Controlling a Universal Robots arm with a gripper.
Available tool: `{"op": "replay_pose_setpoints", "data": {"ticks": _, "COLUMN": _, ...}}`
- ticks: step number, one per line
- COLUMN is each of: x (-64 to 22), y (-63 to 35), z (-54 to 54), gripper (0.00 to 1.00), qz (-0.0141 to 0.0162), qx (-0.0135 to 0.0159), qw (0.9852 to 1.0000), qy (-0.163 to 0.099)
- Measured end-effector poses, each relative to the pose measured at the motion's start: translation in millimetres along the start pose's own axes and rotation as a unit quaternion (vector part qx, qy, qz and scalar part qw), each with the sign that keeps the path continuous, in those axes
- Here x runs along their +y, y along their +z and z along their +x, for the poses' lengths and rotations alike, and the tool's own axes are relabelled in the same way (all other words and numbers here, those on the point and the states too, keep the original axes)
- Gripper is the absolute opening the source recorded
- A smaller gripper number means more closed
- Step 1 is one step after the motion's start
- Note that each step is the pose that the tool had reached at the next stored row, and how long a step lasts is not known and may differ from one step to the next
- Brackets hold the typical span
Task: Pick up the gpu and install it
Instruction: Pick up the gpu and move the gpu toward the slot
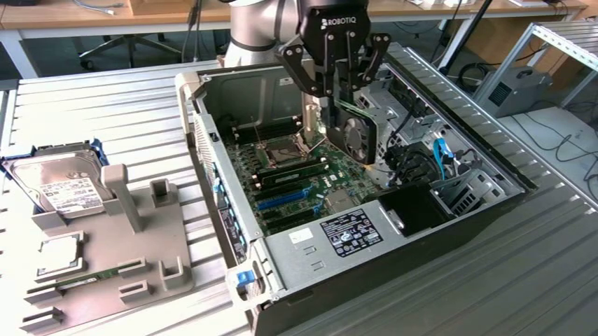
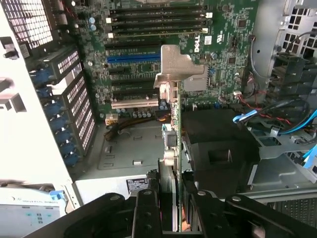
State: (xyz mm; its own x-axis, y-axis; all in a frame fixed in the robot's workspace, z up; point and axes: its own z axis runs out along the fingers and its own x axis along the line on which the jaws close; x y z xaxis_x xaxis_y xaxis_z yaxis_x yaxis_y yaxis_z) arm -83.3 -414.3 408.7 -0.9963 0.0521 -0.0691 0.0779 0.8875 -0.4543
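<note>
GPU is lifted, our gripper closed partway on its edge, and we see it hanging above the motherboard, not yet in a slot.

ROBOTIQ stands in white on the black body of the gripper, above its fingers; DELL is printed in white on the green motherboard just beyond the gpu it grips; and UNIVERSAL ROBOTS stands on a pale panel close beside its knuckles.
</note>
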Motion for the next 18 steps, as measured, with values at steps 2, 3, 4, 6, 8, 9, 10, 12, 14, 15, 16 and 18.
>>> {"op": "replay_pose_setpoints", "data": {"ticks": 2, "x": -0.2, "y": -0.2, "z": 0.0, "gripper": 0.29, "qz": -0.0138, "qx": 0.0012, "qw": 0.9999, "qy": 0.001}}
{"op": "replay_pose_setpoints", "data": {"ticks": 3, "x": -0.2, "y": -0.3, "z": 0.0, "gripper": 0.29, "qz": -0.0219, "qx": 0.0019, "qw": 0.9998, "qy": 0.001}}
{"op": "replay_pose_setpoints", "data": {"ticks": 4, "x": -0.2, "y": -0.4, "z": 0.0, "gripper": 0.29, "qz": -0.0315, "qx": 0.0028, "qw": 0.9995, "qy": 0.002}}
{"op": "replay_pose_setpoints", "data": {"ticks": 6, "x": -0.2, "y": -0.4, "z": 0.0, "gripper": 0.29, "qz": -0.0545, "qx": 0.0048, "qw": 0.9985, "qy": 0.003}}
{"op": "replay_pose_setpoints", "data": {"ticks": 8, "x": -0.2, "y": -0.4, "z": 0.0, "gripper": 0.29, "qz": -0.0764, "qx": 0.0067, "qw": 0.9970, "qy": 0.004}}
{"op": "replay_pose_setpoints", "data": {"ticks": 9, "x": -0.2, "y": -0.4, "z": 0.0, "gripper": 0.29, "qz": -0.0865, "qx": 0.0076, "qw": 0.9962, "qy": 0.005}}
{"op": "replay_pose_setpoints", "data": {"ticks": 10, "x": -0.2, "y": -0.4, "z": 0.0, "gripper": 0.29, "qz": -0.0970, "qx": 0.0085, "qw": 0.9952, "qy": 0.006}}
{"op": "replay_pose_setpoints", "data": {"ticks": 12, "x": -0.3, "y": -0.3, "z": 0.0, "gripper": 0.29, "qz": -0.1151, "qx": 0.0101, "qw": 0.9933, "qy": 0.006}}
{"op": "replay_pose_setpoints", "data": {"ticks": 14, "x": -0.4, "y": -0.4, "z": 0.0, "gripper": 0.29, "qz": -0.1346, "qx": 0.0117, "qw": 0.9908, "qy": 0.007}}
{"op": "replay_pose_setpoints", "data": {"ticks": 15, "x": -0.4, "y": -0.3, "z": 0.0, "gripper": 0.29, "qz": -0.1436, "qx": 0.0124, "qw": 0.9895, "qy": 0.008}}
{"op": "replay_pose_setpoints", "data": {"ticks": 16, "x": -0.5, "y": -0.2, "z": 0.0, "gripper": 0.29, "qz": -0.1527, "qx": 0.0132, "qw": 0.9882, "qy": 0.008}}
{"op": "replay_pose_setpoints", "data": {"ticks": 18, "x": -0.7, "y": -0.1, "z": 0.0, "gripper": 0.29, "qz": -0.1792, "qx": 0.0154, "qw": 0.9836, "qy": 0.009}}
